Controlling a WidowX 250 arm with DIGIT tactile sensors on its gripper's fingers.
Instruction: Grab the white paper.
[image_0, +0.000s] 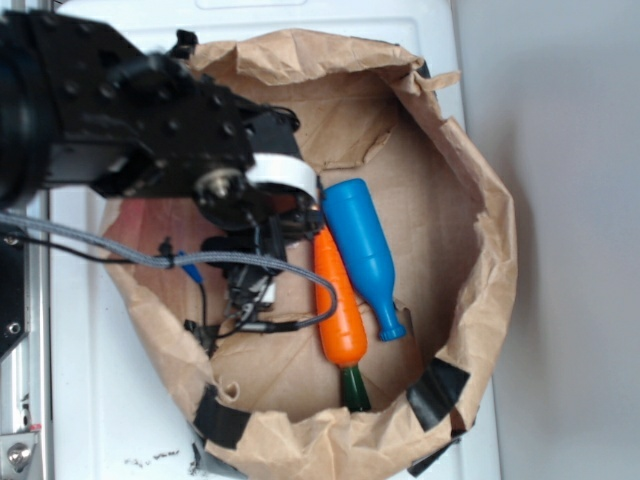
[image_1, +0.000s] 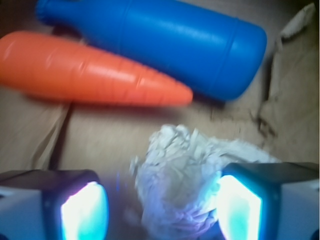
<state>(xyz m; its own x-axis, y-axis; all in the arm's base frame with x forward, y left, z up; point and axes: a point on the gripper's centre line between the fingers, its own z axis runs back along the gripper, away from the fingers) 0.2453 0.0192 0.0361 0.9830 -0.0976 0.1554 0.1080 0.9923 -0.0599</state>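
The white paper (image_1: 185, 170) is a crumpled off-white wad lying on the brown bag floor, seen close up in the wrist view. My gripper (image_1: 162, 200) is open and straddles it. The right finger (image_1: 240, 207) rests against the wad's side, and a gap of bare floor separates the wad from the left finger (image_1: 82, 210). In the exterior view my arm (image_0: 230, 190) reaches down into the bag and covers the paper and the fingers.
An orange carrot (image_0: 338, 300) (image_1: 90, 70) and a blue bottle (image_0: 362, 245) (image_1: 170, 40) lie side by side just beyond the paper. All sit inside a big brown paper bag (image_0: 490, 230) with raised crumpled walls, on a white surface (image_0: 100, 400).
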